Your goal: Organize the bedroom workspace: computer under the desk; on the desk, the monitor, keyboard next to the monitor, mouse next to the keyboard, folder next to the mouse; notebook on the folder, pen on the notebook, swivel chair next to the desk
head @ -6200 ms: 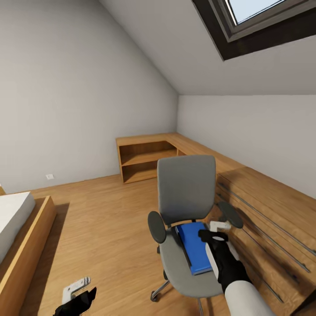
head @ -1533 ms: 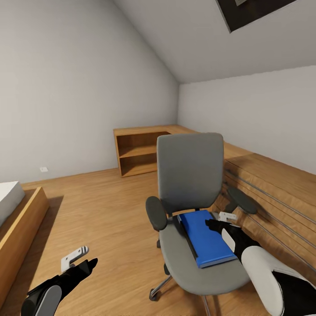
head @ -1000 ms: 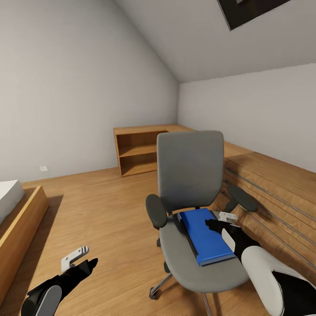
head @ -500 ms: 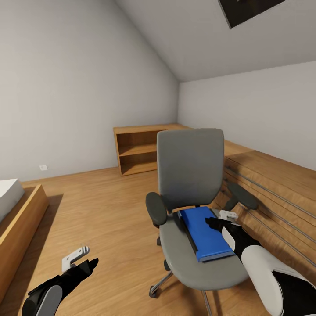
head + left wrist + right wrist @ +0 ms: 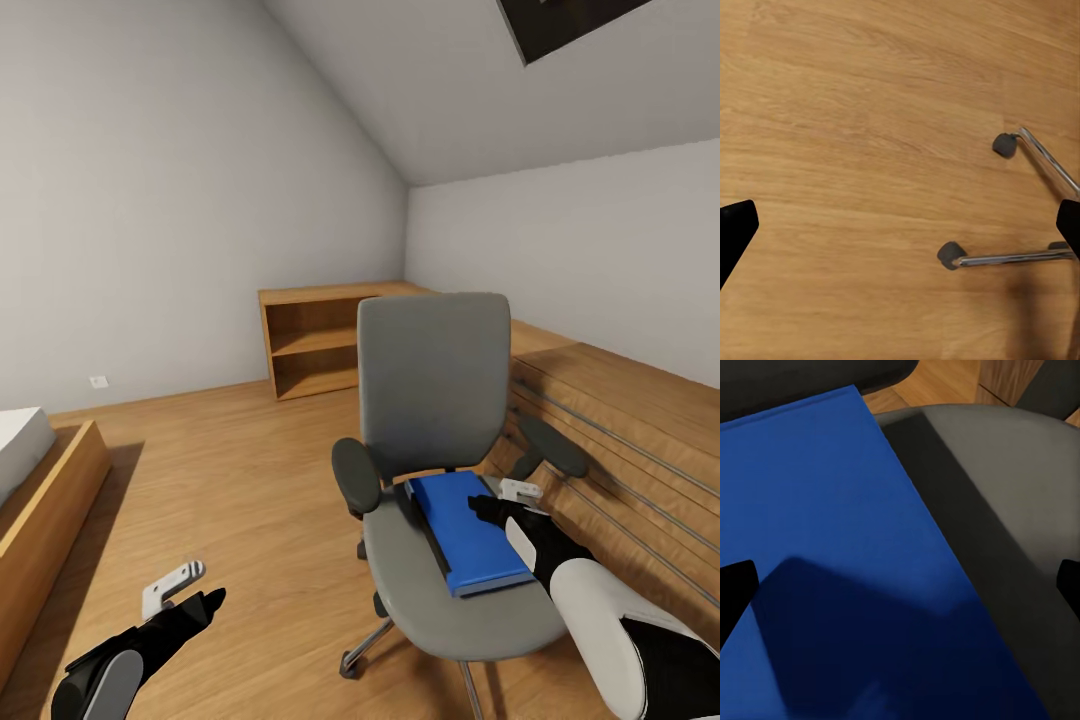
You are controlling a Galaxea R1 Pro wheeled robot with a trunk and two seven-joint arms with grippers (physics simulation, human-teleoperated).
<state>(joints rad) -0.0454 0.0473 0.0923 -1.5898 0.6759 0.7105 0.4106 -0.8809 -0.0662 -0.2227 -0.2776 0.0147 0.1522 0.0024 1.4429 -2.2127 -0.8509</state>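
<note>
The bedroom [image 5: 180, 200] has grey walls, a sloped ceiling and a light wood plank floor [image 5: 230, 480], with low light-wood cabinets [image 5: 320, 345] running along the far corner and down the right-hand wall, and the corner of a wood-framed bed [image 5: 45, 490] at the left edge of the head view. The swivel chair [image 5: 435, 400] stands just beside the right-hand cabinets, its tall grey back upright and facing the robot, black armrests out to either side, and two chrome spokes [image 5: 1020, 259] with dark casters visible over the floor in the left wrist view. On the seat lies the folder [image 5: 465, 530], flat, bright blue with a dark edge, its long axis running from the seat back toward the seat's front and skewed slightly to the right; in the right wrist view the blue cover [image 5: 832, 547] lies against the grey seat cushion [image 5: 1012, 510]. The right gripper [image 5: 500, 500] hovers at the folder's right edge, near the right armrest; its jaws are spread wide and hold nothing, and whether they touch the folder cannot be told. The left gripper [image 5: 185, 590] hangs low over the bare floor, well apart from the chair, jaws also wide apart and empty.
</note>
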